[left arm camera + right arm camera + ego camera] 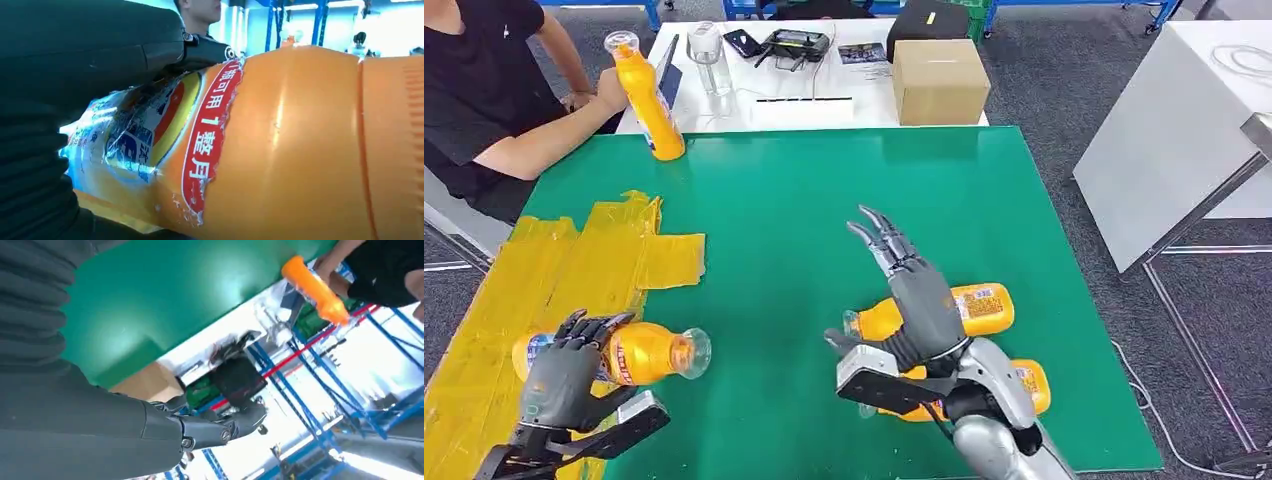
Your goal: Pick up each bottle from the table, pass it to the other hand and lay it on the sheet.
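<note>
1. You are at the laying-down step: the left hand (pixel 564 375) is wrapped around an orange bottle (pixel 629 352), fingers curled over its labelled middle, and it has it on its side over the yellow sheet (pixel 574 260), at the sheet's edge toward the table's middle.
2. The bottle's capped end pointing away from the sheet juts out over the green table (pixel 824 200). Whether the bottle already rests on the sheet or hangs above it, you cannot tell from these views.
3. Your next move, as I judge it, is to settle the bottle fully onto the sheet and only then loosen the fingers. It is round and lying sideways, so it may roll off toward the bare green.
4. The right hand (pixel 904 290) holds nothing. Its fingers are spread and stretched forward, raised over two more orange bottles (pixel 979 310) lying on their sides well away from the sheet, across the table.
5. Up close, the held bottle is glossy orange plastic with a ribbed end, and a red, blue and yellow label (pixel 165 135) that is wrinkled and torn along its edge.
6. At the table's far corner beyond the sheet, a person's hand (pixel 609 90) holds a fourth bottle (pixel 649 100) upright.
</note>
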`<state>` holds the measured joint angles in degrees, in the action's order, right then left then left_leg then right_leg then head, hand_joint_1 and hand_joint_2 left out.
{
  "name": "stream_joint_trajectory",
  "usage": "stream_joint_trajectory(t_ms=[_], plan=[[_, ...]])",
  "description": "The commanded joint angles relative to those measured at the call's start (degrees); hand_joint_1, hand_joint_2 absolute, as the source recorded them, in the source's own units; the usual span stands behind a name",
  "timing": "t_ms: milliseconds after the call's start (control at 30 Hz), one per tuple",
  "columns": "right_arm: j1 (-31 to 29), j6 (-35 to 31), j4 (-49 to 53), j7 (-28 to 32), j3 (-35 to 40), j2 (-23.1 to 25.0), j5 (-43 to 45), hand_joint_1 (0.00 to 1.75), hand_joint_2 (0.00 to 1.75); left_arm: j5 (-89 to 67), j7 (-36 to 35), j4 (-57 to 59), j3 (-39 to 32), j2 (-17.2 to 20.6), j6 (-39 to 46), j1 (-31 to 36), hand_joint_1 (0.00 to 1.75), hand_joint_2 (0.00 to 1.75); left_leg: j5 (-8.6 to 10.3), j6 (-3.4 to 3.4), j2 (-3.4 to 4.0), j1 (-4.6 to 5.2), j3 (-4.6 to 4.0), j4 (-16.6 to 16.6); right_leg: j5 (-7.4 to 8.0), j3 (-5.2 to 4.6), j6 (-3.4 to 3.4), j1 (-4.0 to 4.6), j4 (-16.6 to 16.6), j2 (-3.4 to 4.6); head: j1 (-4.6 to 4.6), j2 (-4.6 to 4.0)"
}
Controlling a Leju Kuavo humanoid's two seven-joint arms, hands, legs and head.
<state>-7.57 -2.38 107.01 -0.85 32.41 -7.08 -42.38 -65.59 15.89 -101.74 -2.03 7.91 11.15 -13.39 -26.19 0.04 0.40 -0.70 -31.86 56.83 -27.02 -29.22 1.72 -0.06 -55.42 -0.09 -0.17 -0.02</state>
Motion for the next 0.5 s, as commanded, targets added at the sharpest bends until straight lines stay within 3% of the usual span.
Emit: stream_joint_trajectory(t_ms=[33,167,333,367,500], plan=[[6.1,2.6,4.2,1.3,-0.4,-9.1,1.8,0.0,1.75,-1.7,-3.1,13.7,7.8,11.0,-2.6,1.9,1.75,1.75,0.03,0.02,-0.28,0.04,0.22,-0.2,-0.06,0.3,-0.01,-0.04,0.1,-0.25,0.0,0.0],[6.1,3.7,3.7,0.2,1.2,-10.1,0.9,0.0,1.75,-1.2,-4.6,16.0,10.1,13.1,-4.1,3.3,1.75,1.75,0.02,0.02,-0.09,0.03,0.08,-0.1,-0.02,0.12,0.0,-0.02,0.0,-0.07,-0.02,0.0],[8.3,5.3,4.2,0.0,3.3,-14.9,1.9,0.0,1.75,1.6,-4.4,21.3,12.5,16.1,-5.9,5.6,1.75,1.75,0.08,0.07,-0.33,0.0,0.23,-0.2,-0.01,0.35,0.0,0.01,0.2,-0.28,0.02,0.0],[9.0,5.4,4.9,0.1,3.3,-15.9,2.1,0.0,1.75,1.6,-4.8,21.8,12.6,16.5,-6.1,5.8,0.07,1.75,0.08,0.07,-0.31,-0.01,0.22,-0.2,0.0,0.35,0.0,0.02,0.2,-0.26,0.0,0.0],[11.2,5.3,6.8,0.1,2.9,-18.1,2.2,0.0,1.75,1.2,-5.9,22.0,12.7,16.6,-5.7,5.7,0.0,1.75,0.01,0.05,-0.19,0.05,0.17,-0.1,-0.06,0.28,0.01,-0.04,0.1,-0.16,0.0,0.0]])
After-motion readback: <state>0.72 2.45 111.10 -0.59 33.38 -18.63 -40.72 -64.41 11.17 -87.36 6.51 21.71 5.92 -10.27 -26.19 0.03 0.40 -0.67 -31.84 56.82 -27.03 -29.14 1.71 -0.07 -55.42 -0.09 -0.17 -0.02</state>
